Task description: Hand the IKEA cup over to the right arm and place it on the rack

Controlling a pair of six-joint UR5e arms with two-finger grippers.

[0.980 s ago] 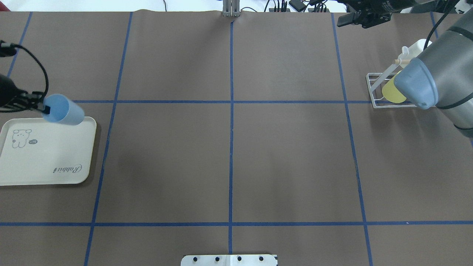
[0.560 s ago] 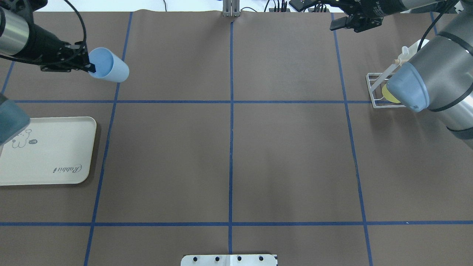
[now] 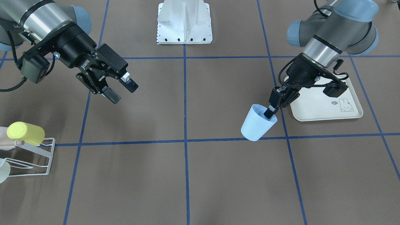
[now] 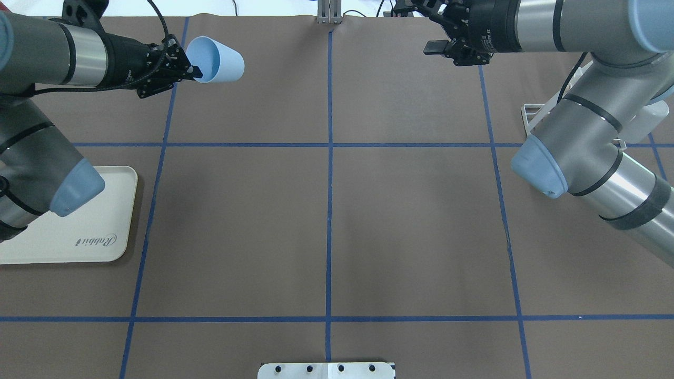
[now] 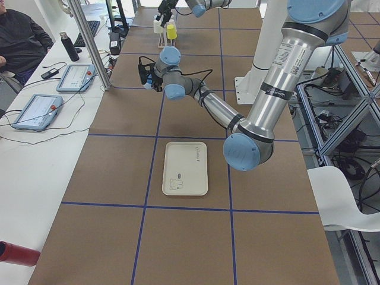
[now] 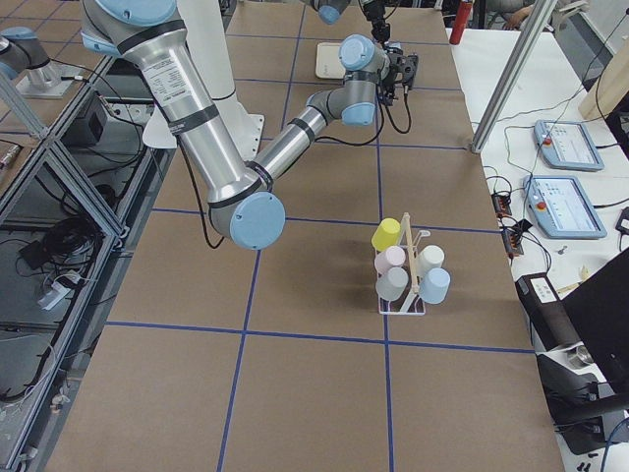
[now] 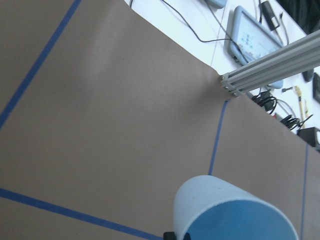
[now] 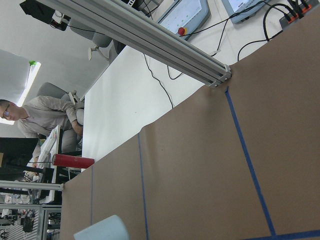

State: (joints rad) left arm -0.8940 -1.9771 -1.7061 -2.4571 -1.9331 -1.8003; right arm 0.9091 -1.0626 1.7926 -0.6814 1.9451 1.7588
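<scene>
Pale-blue plastic, the IKEA cup [image 4: 216, 52] hangs above the far left of the table [image 4: 410, 221], pinched at its rim by my left gripper [image 4: 196, 71] — one finger inside, as the front view shows. Its long axis lies sideways, base towards my right gripper [image 4: 439, 47], which is spread and well apart. The rack [image 6: 405, 275] — mostly hidden overhead by my right arm [image 4: 579, 121] — shows plainly from the right side.

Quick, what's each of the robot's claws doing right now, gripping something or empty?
Left gripper: closed on the rim of the light blue plastic cup.
Right gripper: open, holding nothing.
</scene>
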